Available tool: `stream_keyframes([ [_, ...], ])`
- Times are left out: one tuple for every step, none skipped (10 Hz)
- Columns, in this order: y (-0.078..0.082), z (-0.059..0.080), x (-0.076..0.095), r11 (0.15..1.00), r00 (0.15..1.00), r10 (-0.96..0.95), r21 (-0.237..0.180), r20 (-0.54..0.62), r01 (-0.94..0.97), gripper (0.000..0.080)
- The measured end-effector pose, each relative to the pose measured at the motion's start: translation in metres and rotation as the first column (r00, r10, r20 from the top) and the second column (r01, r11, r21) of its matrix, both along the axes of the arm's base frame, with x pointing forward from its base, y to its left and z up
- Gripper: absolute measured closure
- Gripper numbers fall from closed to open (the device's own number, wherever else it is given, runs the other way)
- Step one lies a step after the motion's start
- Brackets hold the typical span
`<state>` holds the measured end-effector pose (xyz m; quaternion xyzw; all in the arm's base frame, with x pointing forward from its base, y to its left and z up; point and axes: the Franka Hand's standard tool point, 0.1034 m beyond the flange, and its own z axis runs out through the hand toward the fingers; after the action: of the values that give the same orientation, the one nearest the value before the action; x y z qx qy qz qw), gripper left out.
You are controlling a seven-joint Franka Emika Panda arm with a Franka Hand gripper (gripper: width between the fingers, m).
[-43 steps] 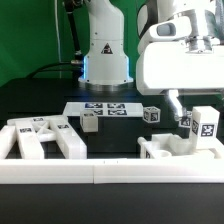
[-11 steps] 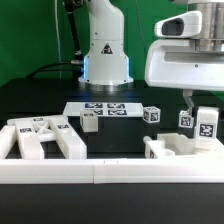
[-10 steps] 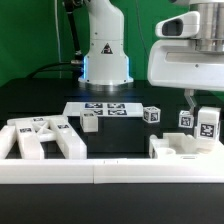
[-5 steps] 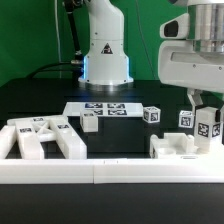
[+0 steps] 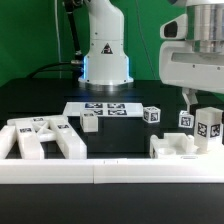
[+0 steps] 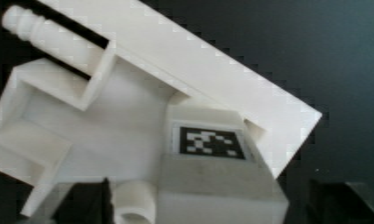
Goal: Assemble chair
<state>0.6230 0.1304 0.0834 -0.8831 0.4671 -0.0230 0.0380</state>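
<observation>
Black tabletop (image 5: 40, 100), build judged well short of done: at 4 o'clock, gripper (image 5: 203, 105) jaws apart astride tagged post (image 5: 208, 124) standing on partial chair base (image 5: 178, 150); at 8 o'clock, loose slabs (image 5: 45, 135) unjoined; near centre, small posts (image 5: 152, 115) unattached.

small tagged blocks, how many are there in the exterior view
3. One block just in front of the marker board, one off its end toward the exterior view's right, one further right. Others may be hidden.
</observation>
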Motion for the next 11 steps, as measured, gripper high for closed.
stream_keyframes([
  [0.0021, 0.0001, 0.0004, 0.995, 0.995, 0.098, -0.008, 0.011, -0.098, 0.0181],
  [0.0031, 0.0001, 0.0002, 0.977, 0.977, 0.211, -0.018, 0.015, -0.211, 0.0159],
  [0.0050, 0.0002, 0.0004, 0.947, 0.947, 0.320, -0.029, 0.022, -0.320, 0.0152],
  [0.0069, 0.0002, 0.0001, 0.917, 0.917, 0.397, -0.036, 0.023, -0.396, 0.0152],
  [0.0083, 0.0005, 0.0000, 0.864, 0.864, 0.503, -0.047, 0.025, -0.502, 0.0152],
  [0.0078, 0.0009, 0.0002, 0.813, 0.813, 0.582, -0.057, 0.025, -0.580, 0.0150],
  [0.0069, 0.0007, 0.0003, 0.769, 0.770, 0.638, -0.064, 0.023, -0.636, 0.0150],
  [0.0058, 0.0003, 0.0002, 0.720, 0.720, 0.693, -0.071, 0.021, -0.690, 0.0150],
  [0.0046, 0.0003, 0.0004, 0.656, 0.656, 0.754, -0.080, 0.018, -0.751, 0.0150],
  [0.0041, 0.0003, 0.0006, 0.594, 0.595, 0.804, -0.087, 0.015, -0.800, 0.0150],
  [0.0033, 0.0003, 0.0008, 0.528, 0.529, 0.848, -0.095, 0.011, -0.844, 0.0150],
])
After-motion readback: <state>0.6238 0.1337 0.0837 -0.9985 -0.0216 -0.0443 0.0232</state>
